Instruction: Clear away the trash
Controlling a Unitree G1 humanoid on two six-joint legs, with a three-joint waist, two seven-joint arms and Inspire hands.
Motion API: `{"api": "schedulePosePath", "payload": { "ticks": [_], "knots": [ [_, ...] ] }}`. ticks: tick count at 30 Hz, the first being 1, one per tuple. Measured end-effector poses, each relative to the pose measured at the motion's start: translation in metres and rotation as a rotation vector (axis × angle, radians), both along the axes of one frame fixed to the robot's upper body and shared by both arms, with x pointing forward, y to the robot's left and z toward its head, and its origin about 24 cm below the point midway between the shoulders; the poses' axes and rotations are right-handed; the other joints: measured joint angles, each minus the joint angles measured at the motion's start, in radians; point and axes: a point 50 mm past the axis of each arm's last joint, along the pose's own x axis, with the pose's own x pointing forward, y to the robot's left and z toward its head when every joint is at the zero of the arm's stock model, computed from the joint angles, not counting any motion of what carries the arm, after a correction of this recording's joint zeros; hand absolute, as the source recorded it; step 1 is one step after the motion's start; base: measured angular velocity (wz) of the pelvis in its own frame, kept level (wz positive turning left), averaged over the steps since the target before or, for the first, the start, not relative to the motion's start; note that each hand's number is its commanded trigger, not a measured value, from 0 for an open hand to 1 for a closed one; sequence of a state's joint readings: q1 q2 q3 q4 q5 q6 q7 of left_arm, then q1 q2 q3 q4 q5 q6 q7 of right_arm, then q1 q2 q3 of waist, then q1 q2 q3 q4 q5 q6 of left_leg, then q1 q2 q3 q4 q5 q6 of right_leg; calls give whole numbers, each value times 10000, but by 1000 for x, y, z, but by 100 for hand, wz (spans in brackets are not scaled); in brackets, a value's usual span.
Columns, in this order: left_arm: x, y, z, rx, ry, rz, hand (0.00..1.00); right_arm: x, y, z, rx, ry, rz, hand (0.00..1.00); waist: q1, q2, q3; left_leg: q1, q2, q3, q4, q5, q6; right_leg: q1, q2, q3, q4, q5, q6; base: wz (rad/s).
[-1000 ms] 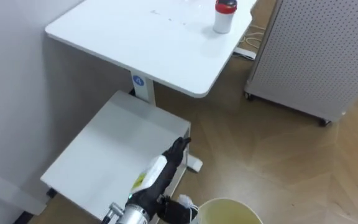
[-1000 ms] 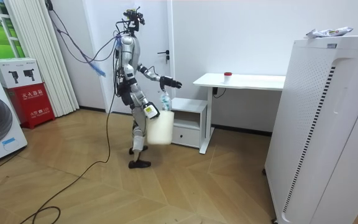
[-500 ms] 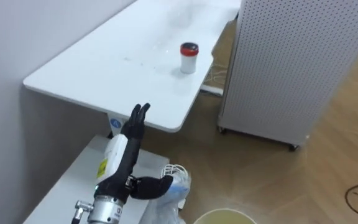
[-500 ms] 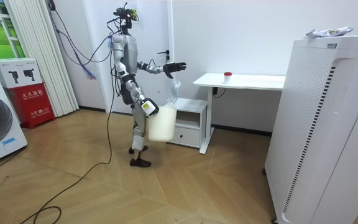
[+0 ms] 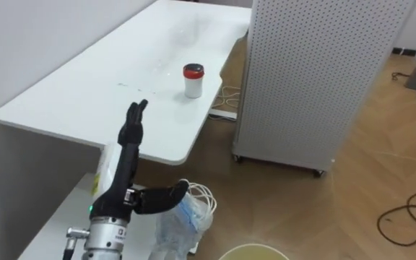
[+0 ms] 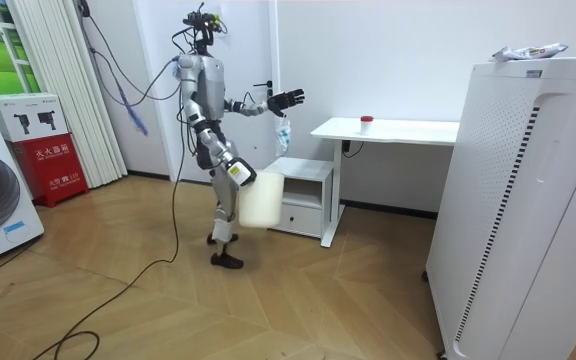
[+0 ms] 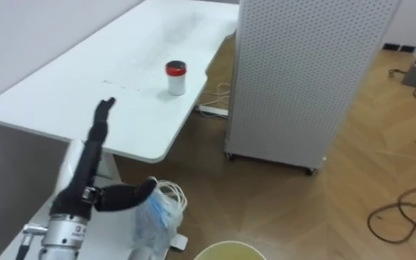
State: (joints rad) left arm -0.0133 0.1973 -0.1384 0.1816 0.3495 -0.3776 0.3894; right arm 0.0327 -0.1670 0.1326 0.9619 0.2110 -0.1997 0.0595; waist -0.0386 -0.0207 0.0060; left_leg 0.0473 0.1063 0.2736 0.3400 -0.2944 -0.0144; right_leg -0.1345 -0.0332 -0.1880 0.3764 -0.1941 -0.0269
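- Standing on the wooden floor just beside the end of the white counter (image 5: 63, 101), the robot faces the room view's right, with a low white cabinet (image 6: 303, 190) under that end.
- Left robot hand (image 5: 130, 148) is raised just short of the counter's end, fingers straight and pressed together, pointing forward, thumb stuck out sideways.
- Clear plastic bag (image 5: 183, 220) hangs by its white handles from that thumb, below the level of the counter top and above the floor.
- White jar with a red lid (image 5: 193, 80) stands upright on the counter, near the edge that faces the perforated white cabinet (image 5: 316, 72), well apart from the raised hand.
- Right robot hand (image 6: 240, 178) sits at the top edge of a pale bin (image 6: 258, 200) carried low at the robot's side; I cannot tell how it grips.
- Dark cables (image 5: 410, 213) lie on the floor beyond the perforated cabinet.
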Motion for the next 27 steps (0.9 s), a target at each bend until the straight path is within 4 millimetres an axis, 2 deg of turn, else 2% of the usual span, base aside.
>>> {"api": "schedulePosePath", "payload": {
  "ticks": [1,6,11,14,21,27],
  "knots": [
    [-2,3,2,-70,-101,143,0,2,1,1,66,-75,149,100,24,1,-1,10,-1,-278,-8,-1,-3,22,91,109,-34,10,-62,-54],
    [-7,4,7,-132,-302,175,0,-2,-1,2,31,-129,278,100,46,69,-8,286,28,-901,-156,74,-133,208,417,498,-199,86,-197,-30],
    [-10,1,16,-385,-730,12,0,-3,-5,3,-57,-110,349,100,129,160,-19,464,40,-975,-356,106,-184,235,547,679,-337,118,-239,-17],
    [-13,3,13,-653,-526,23,0,4,-5,9,-77,-477,441,100,189,226,-10,530,39,-964,-337,107,-186,288,615,880,-351,121,-241,-18],
    [-19,-8,5,-770,-148,-431,0,22,2,20,-45,-1248,660,100,271,316,20,520,26,-972,-605,107,-186,87,663,967,-319,122,-240,-3],
    [-25,-6,-2,-782,198,-476,0,35,7,30,28,-1887,909,100,276,313,21,525,25,-1039,-718,107,-186,54,680,983,-336,127,-232,-1]
  ]
}}
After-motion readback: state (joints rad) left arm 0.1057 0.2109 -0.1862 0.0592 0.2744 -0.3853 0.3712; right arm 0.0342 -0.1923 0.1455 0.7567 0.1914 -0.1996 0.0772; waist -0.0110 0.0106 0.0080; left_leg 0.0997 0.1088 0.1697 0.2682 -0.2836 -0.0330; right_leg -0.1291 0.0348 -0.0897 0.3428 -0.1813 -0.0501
